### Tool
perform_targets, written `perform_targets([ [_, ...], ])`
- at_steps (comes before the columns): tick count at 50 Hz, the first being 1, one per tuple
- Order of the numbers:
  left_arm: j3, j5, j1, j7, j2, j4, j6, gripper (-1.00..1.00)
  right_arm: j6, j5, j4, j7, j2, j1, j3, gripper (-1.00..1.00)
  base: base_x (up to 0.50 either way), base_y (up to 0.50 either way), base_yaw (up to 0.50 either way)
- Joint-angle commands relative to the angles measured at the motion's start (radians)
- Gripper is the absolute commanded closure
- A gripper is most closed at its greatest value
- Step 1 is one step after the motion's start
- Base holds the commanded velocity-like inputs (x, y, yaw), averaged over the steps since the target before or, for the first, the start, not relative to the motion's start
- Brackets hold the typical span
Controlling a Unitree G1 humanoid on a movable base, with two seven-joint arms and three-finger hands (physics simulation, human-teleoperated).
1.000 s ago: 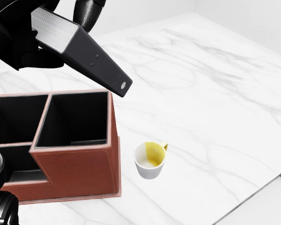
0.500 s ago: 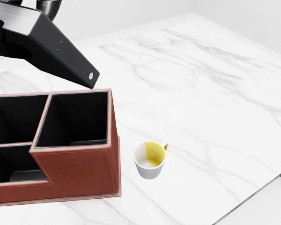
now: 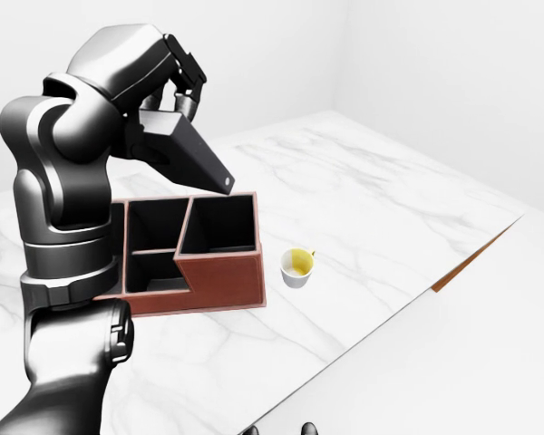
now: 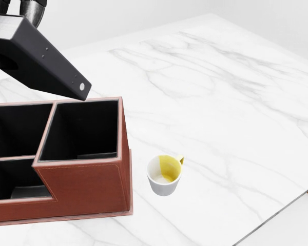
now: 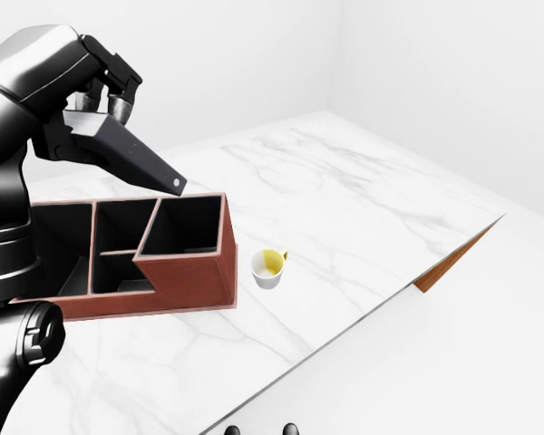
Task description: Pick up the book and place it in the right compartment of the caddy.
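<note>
Up above the caddy [image 4: 82,184], left hand [image 3: 168,82] clamped round the upper end of the book [image 3: 189,152], fingers [image 3: 189,74] curled over the top edge. Dark grey book, white page block showing at the held end in the head view, tilted steeply so the free corner with the small pale dot points down and to the right. In the head view that low corner hangs right over the far rim of the caddy's right compartment [image 4: 82,130], not inside it, no contact that can be made out. So book sits below and to the right of the hand, sticking out from the grip like a ramp.

Brown leather-look caddy on the white marble table [image 4: 220,92], four black-lined compartments, the right one the tallest and biggest. Just right of the caddy, apart from it, a small white mug [image 4: 165,176] with yellow inside, upright, handle toward the top right.

Right hand: only a couple of dark fingertips [image 3: 306,428] poking in at the bottom edge of the eye views, can't tell if spread or closed.
</note>
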Motion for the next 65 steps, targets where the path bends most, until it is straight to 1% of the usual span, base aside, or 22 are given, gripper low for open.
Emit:
perform_targets([
  [1,0.016,-0.017,0.001,0.026,0.008,0.006,0.0,1.0,0.0,0.0,0.0,-0.001,-0.002,0.0,0.0,-1.0,0.0,0.0,0.0],
  [20,0.016,-0.017,0.001,0.026,0.008,0.006,0.0,1.0,0.0,0.0,0.0,-0.001,-0.002,0.0,0.0,-1.0,0.0,0.0,0.0],
  [22,0.015,-0.01,-0.002,0.038,0.005,0.017,0.0,1.0,0.0,0.003,0.006,-0.001,-0.006,0.0,0.0,-1.0,0.0,0.0,0.0],
  [28,0.003,0.029,-0.007,0.069,0.001,0.068,0.0,1.0,0.0,0.002,0.004,0.002,-0.003,0.001,0.0,-1.0,0.0,0.0,0.0],
  [30,-0.01,0.076,-0.004,0.087,-0.002,0.094,0.0,1.0,0.0,-0.001,0.007,0.002,-0.004,0.001,0.0,-1.0,0.0,0.0,0.0],
  [31,-0.009,0.08,-0.005,0.088,-0.004,0.096,0.0,1.0,0.0,-0.001,0.007,0.002,-0.005,0.001,0.0,-1.0,0.0,0.0,0.0],
  [32,-0.013,0.083,-0.008,0.102,-0.014,0.115,0.0,1.0,0.0,-0.008,0.007,0.005,-0.003,-0.001,0.0,-1.0,0.0,0.0,0.0],
  [36,-0.021,0.105,-0.012,0.108,-0.029,0.132,0.0,1.0,0.0,-0.008,0.008,0.005,-0.003,-0.001,0.0,-1.0,0.0,0.0,0.0],
  [39,-0.028,0.141,-0.014,0.117,-0.039,0.142,0.0,1.0,0.0,-0.005,0.009,0.002,-0.006,0.0,0.0,-1.0,0.0,0.0,0.0],
  [40,-0.037,0.166,-0.022,0.126,-0.041,0.157,0.0,1.0,0.0,-0.003,0.009,0.001,-0.006,0.001,0.0,-1.0,0.0,0.0,0.0],
  [45,-0.043,0.192,-0.038,0.123,-0.058,0.177,0.0,1.0,0.0,0.0,0.006,-0.001,-0.007,0.001,0.0,-1.0,0.0,0.0,0.0],
  [49,-0.061,0.232,-0.044,0.151,-0.077,0.227,0.0,1.0,0.0,0.0,0.009,-0.001,-0.008,0.0,0.0,-1.0,0.0,0.0,0.0],
  [54,-0.063,0.255,-0.046,0.173,-0.09,0.258,0.0,1.0,0.0,0.001,0.011,0.0,-0.007,0.0,0.0,-1.0,0.0,0.0,0.0],
  [65,-0.07,0.295,-0.058,0.204,-0.096,0.311,0.0,1.0,0.0,0.005,0.01,-0.001,-0.009,0.002,0.0,-1.0,0.0,0.0,0.0],
])
